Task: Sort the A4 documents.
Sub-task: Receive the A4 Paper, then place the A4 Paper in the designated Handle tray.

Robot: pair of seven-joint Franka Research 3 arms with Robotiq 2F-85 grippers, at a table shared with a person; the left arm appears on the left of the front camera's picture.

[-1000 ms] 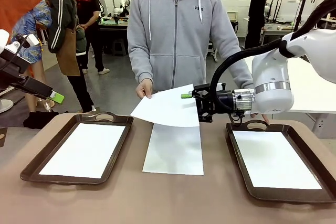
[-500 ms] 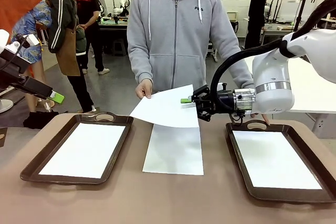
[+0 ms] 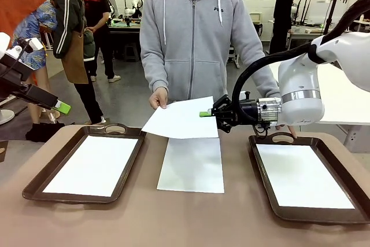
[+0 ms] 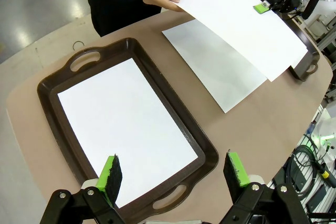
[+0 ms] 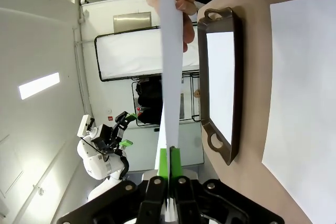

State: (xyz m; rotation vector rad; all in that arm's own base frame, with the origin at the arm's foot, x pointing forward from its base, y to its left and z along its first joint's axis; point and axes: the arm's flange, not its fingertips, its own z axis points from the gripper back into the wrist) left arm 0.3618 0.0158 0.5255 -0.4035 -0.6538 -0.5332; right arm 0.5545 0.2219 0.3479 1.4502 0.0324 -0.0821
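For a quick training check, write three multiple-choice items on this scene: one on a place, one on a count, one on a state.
1. Where does the flat sheet lie?
A. between the left tray and the right tray
B. inside a tray
C. on the floor

2. How many brown trays are there?
A. one
B. two
C. four

3. The right pincer is:
A. open above a tray
B. resting on the table
C. shut on the held sheet

Key:
1 A, a tray flanks it on each side.
2 B, one sits at each side, each with a sheet inside.
3 C, its green pads pinch the edge opposite the person's hand.
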